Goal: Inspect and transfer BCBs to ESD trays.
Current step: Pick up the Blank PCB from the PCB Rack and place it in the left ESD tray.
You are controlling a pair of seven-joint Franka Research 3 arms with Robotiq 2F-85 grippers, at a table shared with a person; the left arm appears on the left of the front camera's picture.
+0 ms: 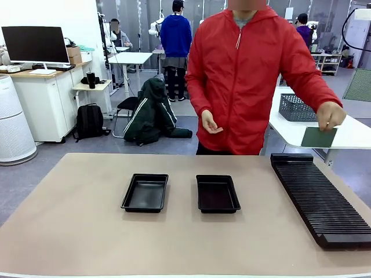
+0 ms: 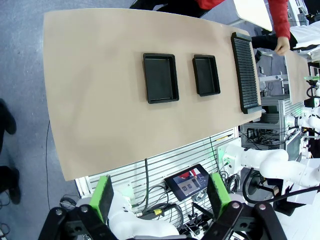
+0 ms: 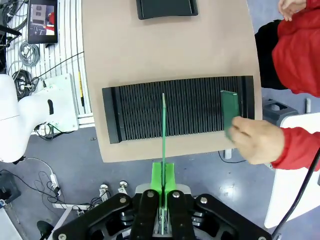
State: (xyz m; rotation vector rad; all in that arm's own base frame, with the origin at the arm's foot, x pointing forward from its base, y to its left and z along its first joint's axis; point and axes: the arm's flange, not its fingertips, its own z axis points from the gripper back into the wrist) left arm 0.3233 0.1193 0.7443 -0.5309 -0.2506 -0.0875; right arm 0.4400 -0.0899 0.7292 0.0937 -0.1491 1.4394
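Observation:
Two ESD trays, black and shallow, lie side by side mid-table: the left tray (image 1: 145, 193) (image 2: 160, 78) and the right tray (image 1: 217, 193) (image 2: 206, 75) (image 3: 166, 7). Both look bare inside. In the right wrist view my right gripper (image 3: 163, 176) is shut on a thin green BCB (image 3: 163, 130), seen edge-on high above the slotted rack (image 3: 175, 114). The person in the red jacket holds another green BCB (image 1: 319, 137) (image 3: 230, 111) in one hand (image 1: 331, 114) over the rack's far end. My left gripper (image 2: 160, 200) is open, high above the robot's side of the table.
The long black slotted rack (image 1: 322, 197) (image 2: 245, 72) lies along the table's right side. A grey mesh basket (image 1: 297, 108) sits on a white table behind it. The person's other hand (image 1: 210, 123) hangs above the far edge. Robot bases and cables lie below the near edge.

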